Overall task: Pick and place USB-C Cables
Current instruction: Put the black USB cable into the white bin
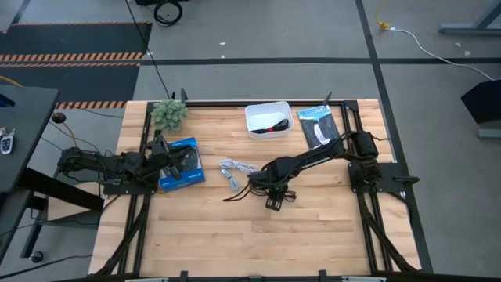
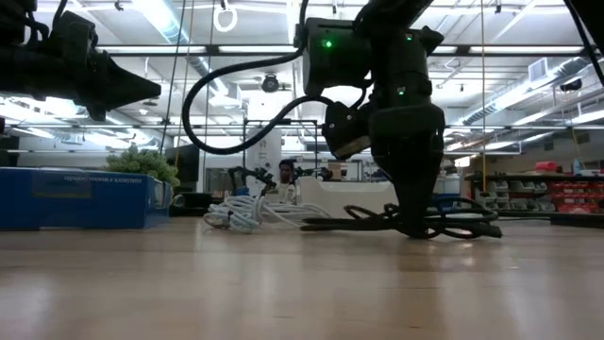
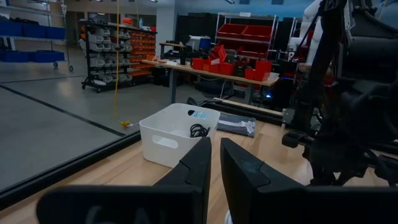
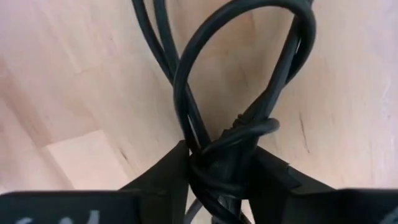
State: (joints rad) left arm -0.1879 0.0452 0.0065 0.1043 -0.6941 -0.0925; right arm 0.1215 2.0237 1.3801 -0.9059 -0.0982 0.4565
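Observation:
A black USB-C cable [image 1: 249, 188] lies in loose loops on the wooden table near its middle. My right gripper [image 1: 272, 196] stands over it, pointing down, shut on its tied bundle [image 4: 227, 152]. A white cable [image 1: 233, 171] lies coiled on the table just left of it, also visible in the low view [image 2: 243, 212]. Another black cable [image 1: 271, 124] rests inside the white tray [image 1: 254, 117] at the far edge. My left gripper [image 3: 215, 171] waits slightly open above the blue box [image 1: 182, 166] at the table's left side. My right gripper pinches the black cable between its two fingers at the wrapped knot of the bundle [image 4: 239, 134], coming from above and pointing down. Loops of the cable [image 2: 453, 227] spread out from the fingers and lie on the table.
A flat black-and-blue packet [image 1: 319, 125] lies right of the tray. A small green plant [image 1: 168, 114] stands at the far left corner. The near half of the table [image 1: 258, 243] is bare wood. A person shows far off in the room [image 2: 286, 173].

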